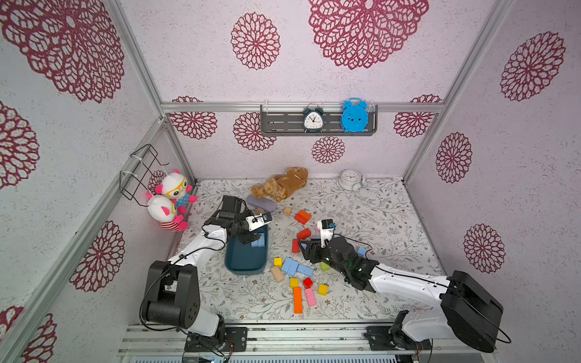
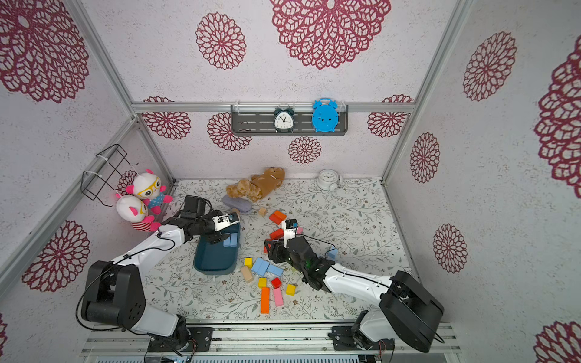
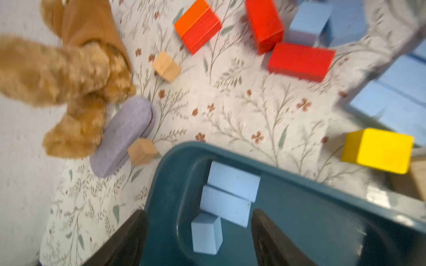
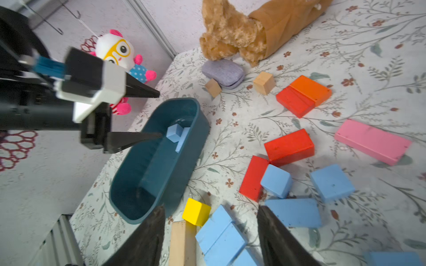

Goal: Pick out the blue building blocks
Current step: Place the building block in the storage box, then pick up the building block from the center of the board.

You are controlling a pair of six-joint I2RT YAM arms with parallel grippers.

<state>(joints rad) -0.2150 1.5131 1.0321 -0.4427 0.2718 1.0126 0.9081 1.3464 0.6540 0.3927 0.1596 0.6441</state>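
The dark teal tray [image 1: 245, 265] [image 3: 311, 207] stands left of the middle of the table. In it lie three blue building blocks: two bricks [image 3: 232, 182] side by side and a cube [image 3: 206, 233] [image 4: 174, 135]. My left gripper [image 1: 251, 239] [image 3: 197, 214] hangs open over the tray's far end, with nothing between its fingers. More blue building blocks [image 1: 290, 266] [image 2: 261, 266] [image 4: 221, 237] lie on the table right of the tray. My right gripper [image 1: 304, 248] [image 4: 211, 207] hovers open over them, holding nothing. Another blue cube [image 1: 362, 251] sits behind the right arm.
Red bricks [image 1: 303, 234], an orange-red pair [image 1: 302, 217], a pink brick [image 4: 372, 141], yellow cubes [image 1: 278, 261], tan blocks [image 1: 277, 274] and a long orange brick [image 1: 297, 300] are scattered around. A brown plush [image 1: 284, 184], a lilac pouch [image 1: 261, 202] and a white clock [image 1: 350, 179] lie at the back.
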